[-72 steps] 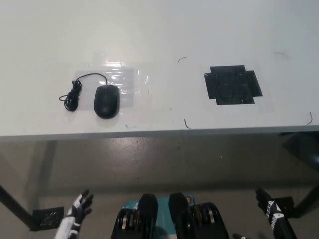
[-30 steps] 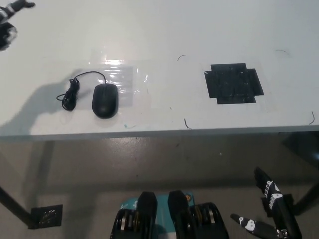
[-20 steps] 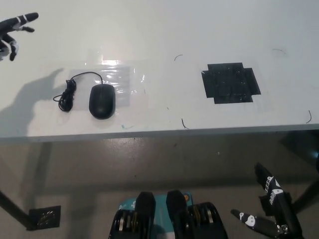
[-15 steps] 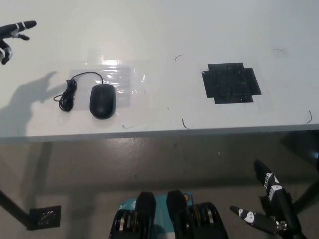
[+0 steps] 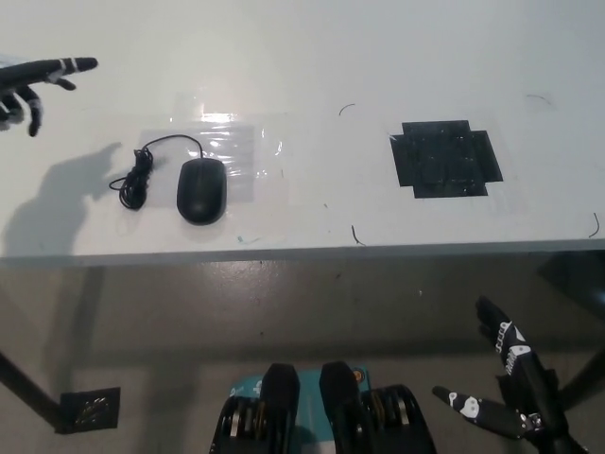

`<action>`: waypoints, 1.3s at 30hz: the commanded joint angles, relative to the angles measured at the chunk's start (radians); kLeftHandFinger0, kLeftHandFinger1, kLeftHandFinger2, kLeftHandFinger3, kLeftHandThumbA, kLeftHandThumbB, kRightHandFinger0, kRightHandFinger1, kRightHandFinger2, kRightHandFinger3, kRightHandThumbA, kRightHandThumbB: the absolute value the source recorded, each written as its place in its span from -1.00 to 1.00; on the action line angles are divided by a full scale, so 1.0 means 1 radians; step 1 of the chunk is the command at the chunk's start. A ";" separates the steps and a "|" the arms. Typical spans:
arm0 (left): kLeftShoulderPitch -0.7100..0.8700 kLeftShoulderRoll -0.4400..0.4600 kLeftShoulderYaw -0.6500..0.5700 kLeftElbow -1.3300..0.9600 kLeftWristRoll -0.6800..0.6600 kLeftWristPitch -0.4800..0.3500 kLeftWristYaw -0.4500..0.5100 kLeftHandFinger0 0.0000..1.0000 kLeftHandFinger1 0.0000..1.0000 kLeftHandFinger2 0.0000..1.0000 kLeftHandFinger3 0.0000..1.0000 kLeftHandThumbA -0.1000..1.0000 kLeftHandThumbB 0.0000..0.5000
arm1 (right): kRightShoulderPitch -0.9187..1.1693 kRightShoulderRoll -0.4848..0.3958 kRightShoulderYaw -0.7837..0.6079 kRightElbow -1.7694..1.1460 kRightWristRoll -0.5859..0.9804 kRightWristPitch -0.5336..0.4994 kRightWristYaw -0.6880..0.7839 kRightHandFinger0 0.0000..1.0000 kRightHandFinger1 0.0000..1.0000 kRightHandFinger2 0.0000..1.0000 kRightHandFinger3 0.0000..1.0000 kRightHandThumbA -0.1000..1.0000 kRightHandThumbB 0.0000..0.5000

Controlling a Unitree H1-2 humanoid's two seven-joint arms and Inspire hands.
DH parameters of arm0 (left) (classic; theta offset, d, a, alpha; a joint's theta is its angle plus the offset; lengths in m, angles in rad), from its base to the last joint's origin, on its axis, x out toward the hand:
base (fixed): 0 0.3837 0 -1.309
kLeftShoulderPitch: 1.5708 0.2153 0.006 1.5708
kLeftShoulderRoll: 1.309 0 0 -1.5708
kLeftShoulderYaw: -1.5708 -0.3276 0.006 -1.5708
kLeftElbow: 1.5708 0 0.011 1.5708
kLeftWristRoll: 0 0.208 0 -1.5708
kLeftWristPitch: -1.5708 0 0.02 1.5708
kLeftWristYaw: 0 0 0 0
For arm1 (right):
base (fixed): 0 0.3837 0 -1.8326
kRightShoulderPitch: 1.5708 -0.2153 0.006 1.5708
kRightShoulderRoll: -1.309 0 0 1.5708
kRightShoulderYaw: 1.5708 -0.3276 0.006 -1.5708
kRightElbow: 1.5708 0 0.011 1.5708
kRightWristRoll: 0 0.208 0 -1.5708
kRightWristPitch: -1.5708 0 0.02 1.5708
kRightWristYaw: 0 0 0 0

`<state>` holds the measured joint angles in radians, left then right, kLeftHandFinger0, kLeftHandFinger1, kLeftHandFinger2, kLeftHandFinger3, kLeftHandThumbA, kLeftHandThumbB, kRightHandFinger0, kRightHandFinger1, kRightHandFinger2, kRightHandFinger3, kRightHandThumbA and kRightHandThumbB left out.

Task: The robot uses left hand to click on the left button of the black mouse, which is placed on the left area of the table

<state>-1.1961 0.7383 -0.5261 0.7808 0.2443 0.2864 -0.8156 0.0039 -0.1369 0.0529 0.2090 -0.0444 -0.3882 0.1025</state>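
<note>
The glossy black oval mouse (image 5: 201, 190) lies on the white bench's (image 5: 312, 57) left area, cord coiled beside it. My white left hand (image 5: 38, 80) hovers well left, index finger out, the others curled, holding nothing; I should descend one fingertip onto the front-left button. My black right hand (image 5: 506, 383) rests low, open.

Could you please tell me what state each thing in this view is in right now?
black mouse: flat on the table, untouched.
cable: loosely bunched left of the mouse.
clear film: flat on the table, mouse on its left part.
black tape patch: stuck flat, nothing on it.
left hand: nearly closed, index finger out, raised at the far left, apart from the mouse.
right hand: open, low, below the table edge.
</note>
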 commanded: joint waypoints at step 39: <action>-0.140 -0.240 -0.057 0.192 0.204 -0.053 -0.020 -1.00 -1.00 -0.67 1.00 1.00 0.06 | -0.011 -0.029 0.002 -0.060 -0.022 0.016 0.015 0.87 0.96 1.00 1.00 1.00 -0.41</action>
<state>-1.2826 0.5015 -0.5875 0.9803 0.4190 0.2501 -0.8521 0.0059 -0.1477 0.0563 0.1787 -0.0652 -0.3701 0.1097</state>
